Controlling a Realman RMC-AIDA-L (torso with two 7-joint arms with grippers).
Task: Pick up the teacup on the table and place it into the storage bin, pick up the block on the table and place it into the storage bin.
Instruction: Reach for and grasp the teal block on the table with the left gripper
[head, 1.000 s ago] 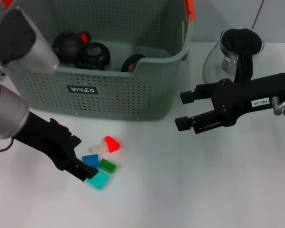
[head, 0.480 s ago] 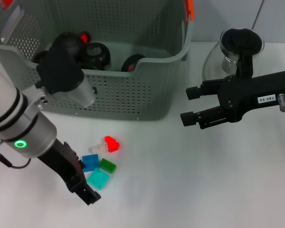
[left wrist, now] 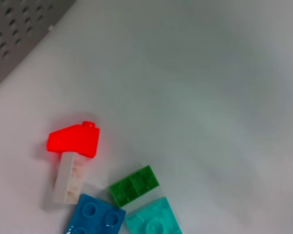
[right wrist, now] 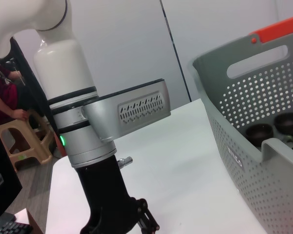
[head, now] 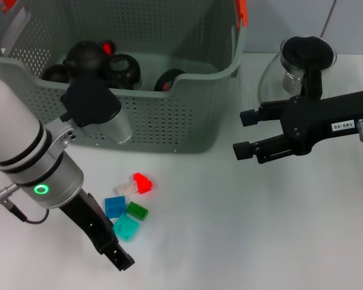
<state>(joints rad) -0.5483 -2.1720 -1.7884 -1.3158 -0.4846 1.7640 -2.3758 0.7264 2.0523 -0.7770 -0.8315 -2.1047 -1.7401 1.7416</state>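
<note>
Several small blocks lie on the white table in front of the storage bin: a red block, a white one, a blue one, a green one and a teal one. The left wrist view shows the same red block, green block and teal block. My left gripper sits just in front of the teal block, apart from it. Black teacups lie inside the bin; none shows on the table. My right gripper hovers open and empty to the right of the bin.
A glass pitcher with a black lid stands at the back right, behind my right arm. The bin fills the back left. My bulky left forearm hangs over the table's left side. White table lies between the blocks and the right gripper.
My left arm has swung over the table and its gripper has drawn back from the teal block toward the front edge. The right gripper has shifted slightly to the right.
</note>
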